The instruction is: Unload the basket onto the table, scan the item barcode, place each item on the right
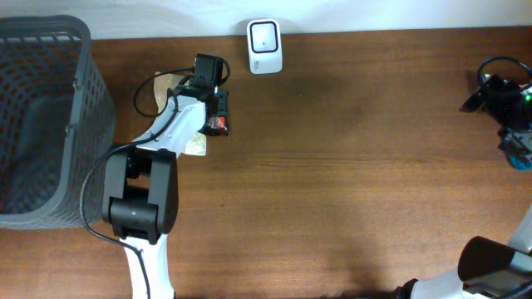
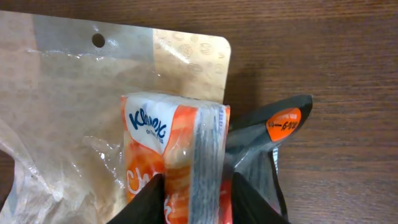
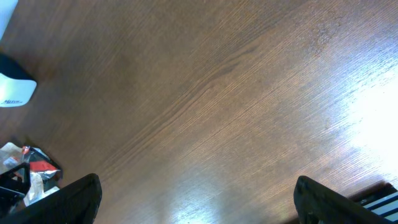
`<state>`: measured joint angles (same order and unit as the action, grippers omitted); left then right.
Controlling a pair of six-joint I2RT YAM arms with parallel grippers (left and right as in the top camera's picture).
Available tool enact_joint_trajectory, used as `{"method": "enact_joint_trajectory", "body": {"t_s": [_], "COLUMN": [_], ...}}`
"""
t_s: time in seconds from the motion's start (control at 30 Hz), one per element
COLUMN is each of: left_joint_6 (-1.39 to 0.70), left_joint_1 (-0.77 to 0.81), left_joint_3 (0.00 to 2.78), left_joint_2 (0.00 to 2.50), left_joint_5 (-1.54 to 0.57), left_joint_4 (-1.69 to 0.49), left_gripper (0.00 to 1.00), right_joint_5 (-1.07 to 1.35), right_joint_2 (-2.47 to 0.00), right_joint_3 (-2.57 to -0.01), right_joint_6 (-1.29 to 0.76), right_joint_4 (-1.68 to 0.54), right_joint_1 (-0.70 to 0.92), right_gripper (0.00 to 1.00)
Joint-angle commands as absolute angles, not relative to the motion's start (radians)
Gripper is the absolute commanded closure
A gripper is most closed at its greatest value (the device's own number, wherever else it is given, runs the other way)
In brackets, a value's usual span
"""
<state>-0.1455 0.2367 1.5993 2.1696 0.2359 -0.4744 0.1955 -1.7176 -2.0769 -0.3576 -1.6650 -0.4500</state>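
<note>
An orange and white Kleenex tissue pack lies on a clear-fronted kraft pouch. My left gripper is closing on the pack, one black finger at each long side. A dark grey packet with an orange sticker sits tucked against its right side. From overhead the left gripper is at the back left of the table, over this pile. The white scanner stands at the back edge, just to its right. My right gripper hangs open over bare wood at the far right, holding nothing.
A grey mesh basket fills the left end of the table. In the right wrist view the scanner and the pile of items show far off at the left. A black cable loops by the left arm.
</note>
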Motion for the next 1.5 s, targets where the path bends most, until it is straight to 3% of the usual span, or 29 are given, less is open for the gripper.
{"method": "enact_joint_trajectory", "body": {"t_s": [0.0,0.23,0.57,0.8,0.87,1.1,1.47], "left_joint_6": [-0.136,-0.136,-0.141,-0.198,-0.259,-0.311,-0.318], "left_joint_1": [0.237,0.237,0.237,0.247,0.274,0.498,0.638], "left_joint_3": [1.604,1.604,1.604,1.604,1.603,1.602,1.602], "left_joint_2": [2.181,2.159,1.99,1.857,1.871,2.029,2.18], "left_joint_5": [0.198,0.198,0.11,-0.547,-0.638,-0.6,-0.59], "left_joint_4": [-0.485,-0.498,-0.572,-0.64,-0.67,-0.666,-0.603], "left_gripper": [0.75,1.0,1.0,1.0,1.0,1.0,1.0], "right_joint_5": [0.179,0.179,0.179,0.179,0.179,0.179,0.179], "right_joint_2": [-1.707,-1.707,-1.707,-1.707,-1.707,-1.707,-1.707], "right_joint_3": [-2.072,-2.072,-2.072,-2.072,-2.072,-2.072,-2.072], "right_joint_6": [-0.348,-0.348,-0.348,-0.348,-0.348,-0.348,-0.348], "right_joint_4": [-1.664,-1.664,-1.664,-1.664,-1.664,-1.664,-1.664], "right_joint_1": [-0.445,-0.445,-0.445,-0.445,-0.445,-0.445,-0.445], "right_gripper": [0.02,0.02,0.02,0.02,0.02,0.02,0.02]}}
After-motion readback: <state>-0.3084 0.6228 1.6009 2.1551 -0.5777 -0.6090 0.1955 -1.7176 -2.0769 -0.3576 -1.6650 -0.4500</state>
